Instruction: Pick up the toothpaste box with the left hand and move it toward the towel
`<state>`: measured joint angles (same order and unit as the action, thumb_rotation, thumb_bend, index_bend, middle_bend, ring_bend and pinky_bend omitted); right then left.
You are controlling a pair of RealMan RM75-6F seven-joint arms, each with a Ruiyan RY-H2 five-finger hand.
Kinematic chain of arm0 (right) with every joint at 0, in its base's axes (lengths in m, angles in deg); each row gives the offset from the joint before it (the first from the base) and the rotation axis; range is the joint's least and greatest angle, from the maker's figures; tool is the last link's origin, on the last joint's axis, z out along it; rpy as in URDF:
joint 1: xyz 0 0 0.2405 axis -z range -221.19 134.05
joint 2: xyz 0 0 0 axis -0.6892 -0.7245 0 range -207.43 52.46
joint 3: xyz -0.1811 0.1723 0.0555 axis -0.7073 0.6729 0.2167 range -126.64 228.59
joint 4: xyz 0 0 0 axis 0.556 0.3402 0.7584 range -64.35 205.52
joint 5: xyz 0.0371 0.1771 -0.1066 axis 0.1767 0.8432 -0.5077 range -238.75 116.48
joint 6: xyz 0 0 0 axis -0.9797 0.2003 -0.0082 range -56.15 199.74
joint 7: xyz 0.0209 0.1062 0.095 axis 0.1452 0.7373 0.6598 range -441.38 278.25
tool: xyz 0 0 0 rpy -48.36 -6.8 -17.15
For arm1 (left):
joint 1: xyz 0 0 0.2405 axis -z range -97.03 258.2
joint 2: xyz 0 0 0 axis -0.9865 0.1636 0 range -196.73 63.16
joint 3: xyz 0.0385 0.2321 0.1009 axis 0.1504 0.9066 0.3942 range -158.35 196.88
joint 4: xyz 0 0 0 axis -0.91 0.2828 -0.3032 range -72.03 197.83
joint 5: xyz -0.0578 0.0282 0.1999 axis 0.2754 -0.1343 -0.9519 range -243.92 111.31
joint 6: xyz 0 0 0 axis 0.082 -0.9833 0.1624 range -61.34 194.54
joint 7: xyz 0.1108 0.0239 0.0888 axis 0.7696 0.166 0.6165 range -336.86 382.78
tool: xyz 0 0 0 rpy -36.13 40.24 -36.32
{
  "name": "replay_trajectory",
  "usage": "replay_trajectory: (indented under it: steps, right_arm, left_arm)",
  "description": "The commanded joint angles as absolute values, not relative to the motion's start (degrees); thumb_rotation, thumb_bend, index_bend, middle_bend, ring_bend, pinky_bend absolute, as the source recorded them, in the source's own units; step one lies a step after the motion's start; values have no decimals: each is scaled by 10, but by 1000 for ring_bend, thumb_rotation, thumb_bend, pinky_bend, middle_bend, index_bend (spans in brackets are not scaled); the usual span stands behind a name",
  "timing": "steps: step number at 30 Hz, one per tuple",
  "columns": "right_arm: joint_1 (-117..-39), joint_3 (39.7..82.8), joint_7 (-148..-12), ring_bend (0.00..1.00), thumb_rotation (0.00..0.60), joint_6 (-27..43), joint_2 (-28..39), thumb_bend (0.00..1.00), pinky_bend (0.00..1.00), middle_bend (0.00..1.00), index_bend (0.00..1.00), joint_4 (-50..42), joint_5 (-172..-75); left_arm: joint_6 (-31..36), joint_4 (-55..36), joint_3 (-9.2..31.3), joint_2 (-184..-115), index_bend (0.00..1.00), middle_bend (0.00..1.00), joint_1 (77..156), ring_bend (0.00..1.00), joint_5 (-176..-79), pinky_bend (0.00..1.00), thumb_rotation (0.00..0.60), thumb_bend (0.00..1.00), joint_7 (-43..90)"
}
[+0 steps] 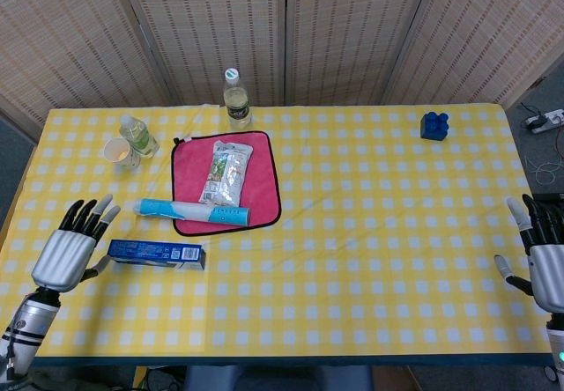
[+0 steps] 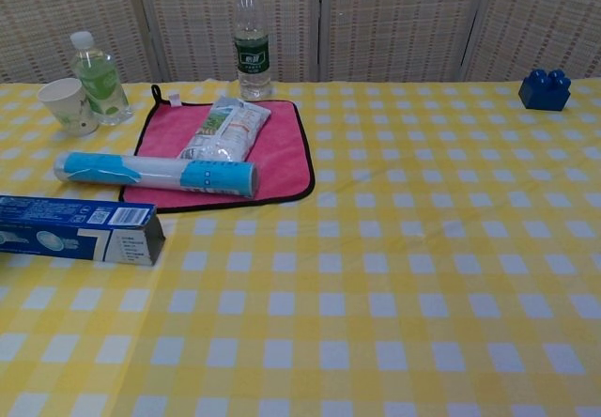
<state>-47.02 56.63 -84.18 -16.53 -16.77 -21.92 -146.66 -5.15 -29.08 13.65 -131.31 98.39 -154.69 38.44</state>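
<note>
The left hand (image 1: 69, 252) is hanging released, fingers apart, with the long blue cardboard toothpaste box (image 1: 157, 253) lying just beside its fingertips, toward the pink cloth towel (image 1: 227, 182). I'm guessing a sloppy grab nudges the box into the white-and-blue tube (image 1: 191, 210). The right hand (image 1: 543, 259) is sitting released too.

From the head view we look steeply down from above the near edge, taking in the whole bench (image 1: 370, 259) out to the woven screen (image 1: 352, 30) behind, with the left hand (image 1: 72, 246) and right hand (image 1: 542, 254) at the lower corners. From the chest view we sit lower and closer, facing the same screen (image 2: 404, 18) at a shallow angle. Both views share the pink towel (image 1: 264, 193) (image 2: 282, 154), the toothpaste box (image 1: 157, 253) (image 2: 75, 229) and the blue block (image 1: 434, 125) (image 2: 545, 88).
</note>
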Motion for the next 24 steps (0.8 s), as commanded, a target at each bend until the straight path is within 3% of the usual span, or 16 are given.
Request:
replay_trajectory:
  steps: [1,10,24]
  right_arm:
    - [-470,566,-841,0,600,-164,-168,273,0,0,0,-219,-1464]
    - [-469,568,-836,0,600,-158,-167,277,0,0,0,-215,-1455]
    - [-468,566,-831,0,600,-152,-162,278,0,0,0,-207,-1449]
  left_arm:
    - [2,-304,133,-1315,0,0,1014,28,-1510,0,600,293,415]
    - [71,-312,134,-1335,64,61,1053,119,-1451,0,600,293,456]
    - [116,-291,150,-1366,215,242,1082,276,-1379,23,600,293,507]
